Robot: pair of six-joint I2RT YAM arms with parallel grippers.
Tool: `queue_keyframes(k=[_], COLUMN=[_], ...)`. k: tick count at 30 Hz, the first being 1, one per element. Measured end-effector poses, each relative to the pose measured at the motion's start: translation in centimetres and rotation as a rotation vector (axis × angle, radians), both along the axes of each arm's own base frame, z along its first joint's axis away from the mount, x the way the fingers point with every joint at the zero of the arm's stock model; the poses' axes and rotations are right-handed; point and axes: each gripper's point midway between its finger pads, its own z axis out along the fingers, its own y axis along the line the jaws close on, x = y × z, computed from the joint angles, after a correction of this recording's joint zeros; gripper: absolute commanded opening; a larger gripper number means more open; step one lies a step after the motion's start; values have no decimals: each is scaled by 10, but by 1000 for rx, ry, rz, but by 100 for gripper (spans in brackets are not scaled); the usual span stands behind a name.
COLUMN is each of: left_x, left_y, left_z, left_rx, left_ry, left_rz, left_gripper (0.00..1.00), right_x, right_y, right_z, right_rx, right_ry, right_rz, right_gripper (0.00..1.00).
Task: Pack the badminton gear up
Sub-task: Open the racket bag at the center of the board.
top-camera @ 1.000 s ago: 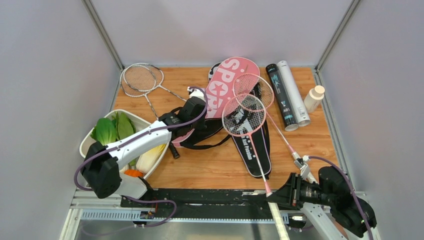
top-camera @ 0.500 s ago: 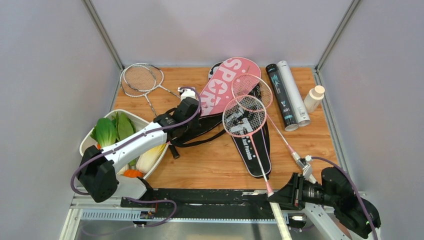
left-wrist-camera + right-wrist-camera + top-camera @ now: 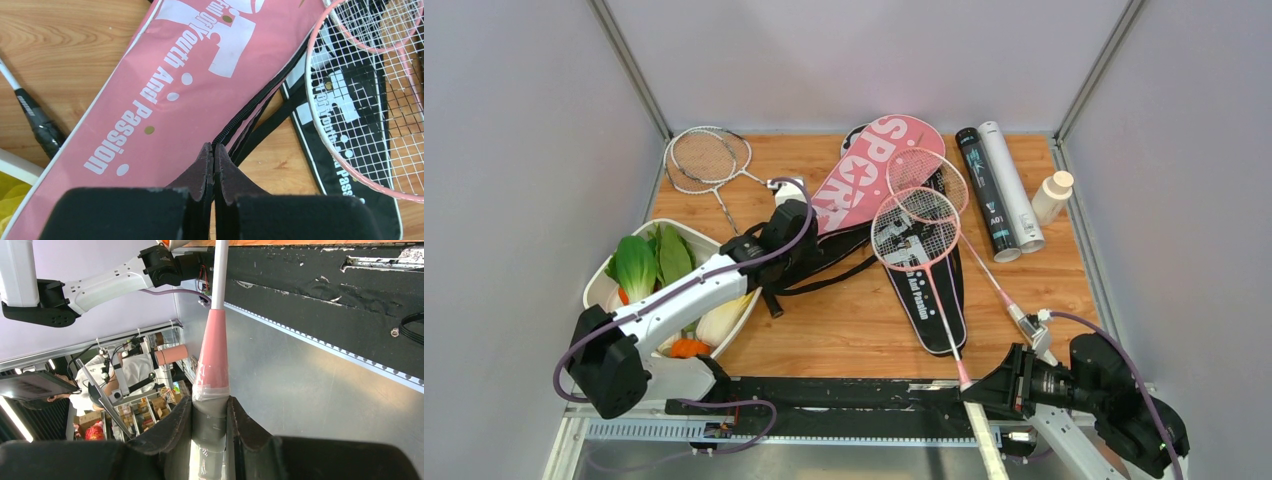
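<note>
The right tool clamps the pink racket at its taped handle. The left tool, pressed together, touches the pink bag.

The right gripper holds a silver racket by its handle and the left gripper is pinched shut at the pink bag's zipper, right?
Wrong colour: the right gripper holds a pink racket by its handle, as the right wrist view shows. The left gripper is pinched shut at the pink bag's zipper.
</note>
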Motion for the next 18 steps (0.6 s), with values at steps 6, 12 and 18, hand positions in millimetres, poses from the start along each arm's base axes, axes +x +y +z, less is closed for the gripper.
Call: queue_keyframes(k=[6, 12, 18], left_x=[-4, -3, -1], left_y=[-4, -2, 5], left_z=[-6, -3, 4], left_rx=[-43, -45, -37], left_ry=[16, 6, -23], left_rz=[0, 12, 40], left_gripper=[0, 0, 0], right_x=[3, 4, 1], right_y=[3, 5, 5], right_z=[0, -3, -4], right_rx=[11, 3, 8], right_ry=[9, 30, 40], right_rz=[0, 7, 21], right_gripper=[0, 0, 0])
